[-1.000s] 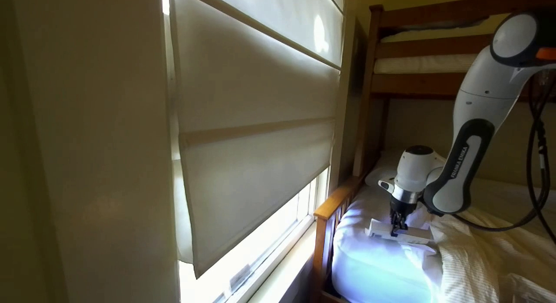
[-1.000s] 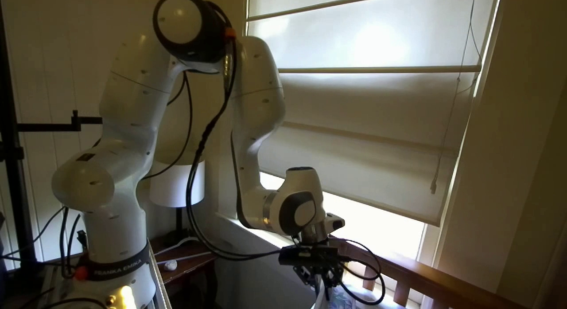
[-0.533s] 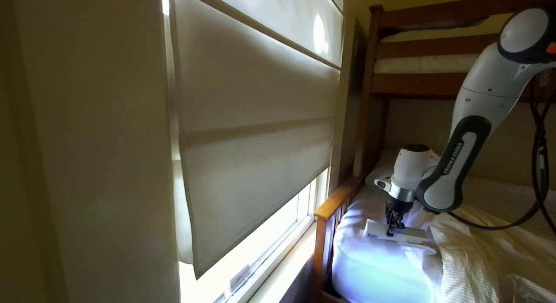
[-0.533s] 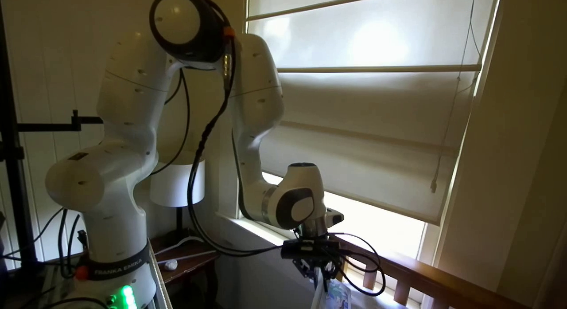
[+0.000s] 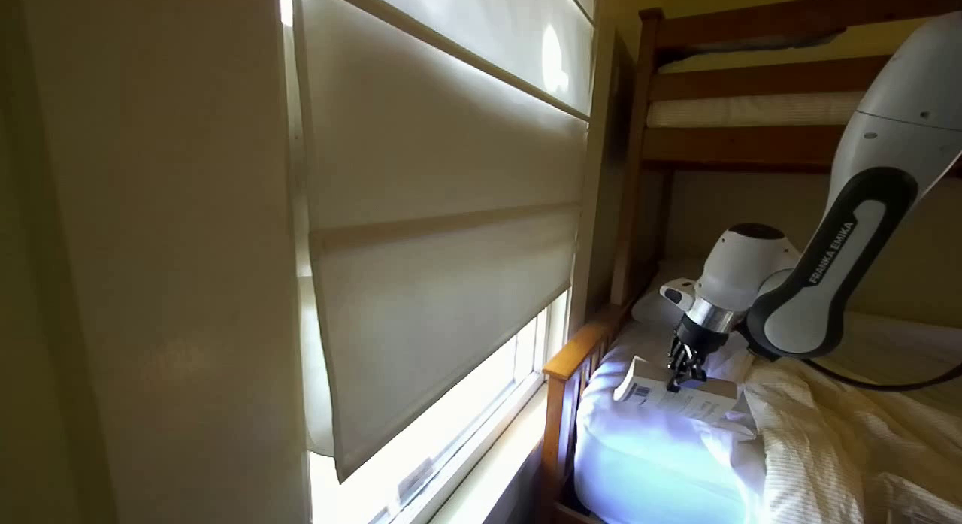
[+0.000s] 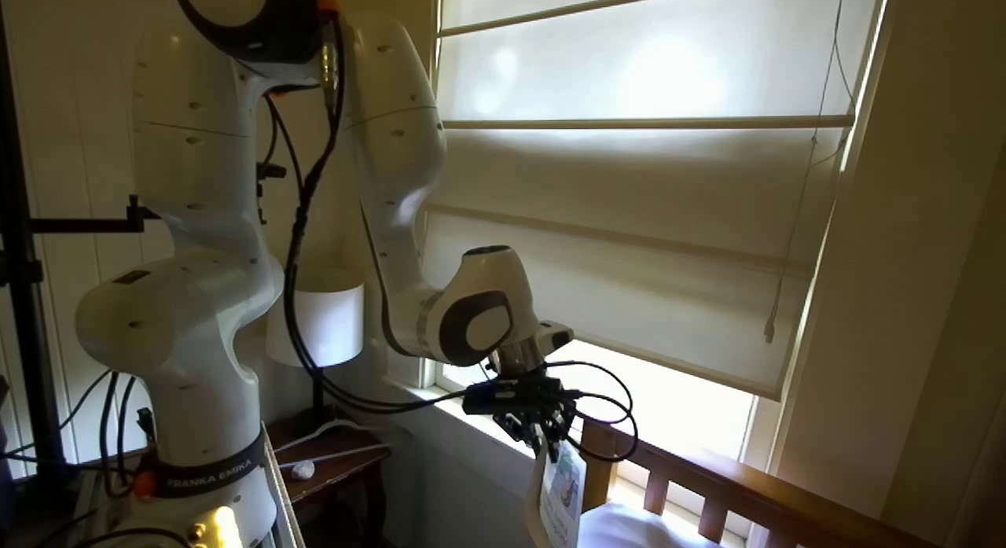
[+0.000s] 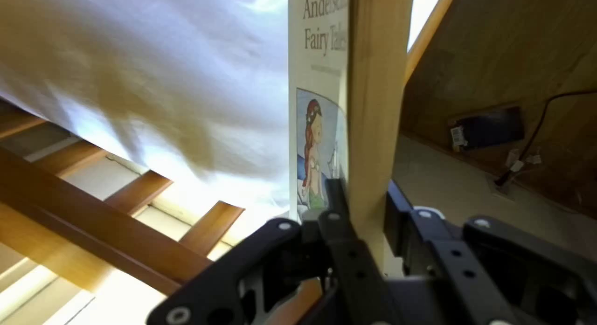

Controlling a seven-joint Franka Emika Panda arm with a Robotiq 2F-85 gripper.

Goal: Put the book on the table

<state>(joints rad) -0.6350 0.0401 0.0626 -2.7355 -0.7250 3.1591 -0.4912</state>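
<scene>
Thick, white-covered paper book — I see it hang aslant below the black, two-fingered pincer — pinched across both covers near the page edge.

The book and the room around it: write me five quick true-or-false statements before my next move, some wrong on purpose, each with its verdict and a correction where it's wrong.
1. The gripper holds the book between its fingers. True.
2. The lamp stands on the small table. True.
3. The book lies on the small table. False: it is in the gripper, apart from that table.
4. The word "Fairy" can be read on the cover in the wrist view. True.
5. The blind reaches all the way down to the sill. False: bright window shows below the blind.
</scene>
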